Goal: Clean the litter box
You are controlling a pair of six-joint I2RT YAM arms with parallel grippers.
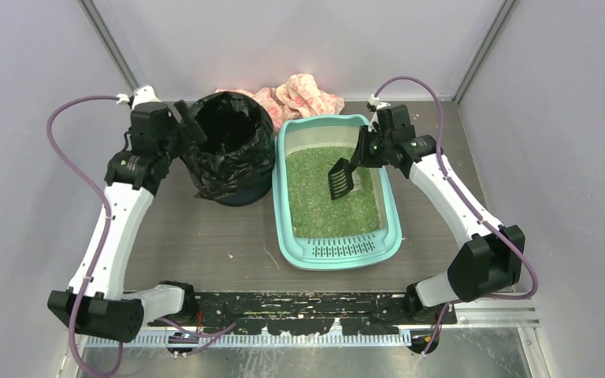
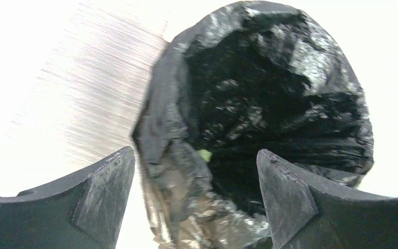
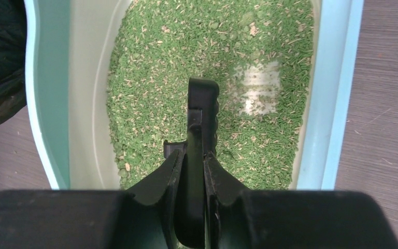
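Observation:
The mint-teal litter box [image 1: 280, 197] lies right of centre, holding green litter [image 1: 319, 209], with its slotted lip [image 1: 343, 250] toward the arms. My right gripper [image 1: 360, 154] hangs over the box's far end, shut on the handle of a black slotted scoop [image 1: 340, 179] whose blade hangs above the litter. In the right wrist view the gripper [image 3: 194, 155] clamps the scoop [image 3: 203, 104] edge-on above the litter [image 3: 212, 46]. My left gripper [image 1: 190, 123] is open at the left rim of the round bin [image 1: 232, 150]. The black bag's rim [image 2: 176, 171] lies between its spread fingers [image 2: 103, 192].
A pink and white cloth [image 1: 303, 94] is bunched at the back behind the bin and box. The bin stands close against the box's left wall [image 3: 46, 78]. A pale bare patch [image 3: 259, 88] shows in the litter. Grey walls close in both sides.

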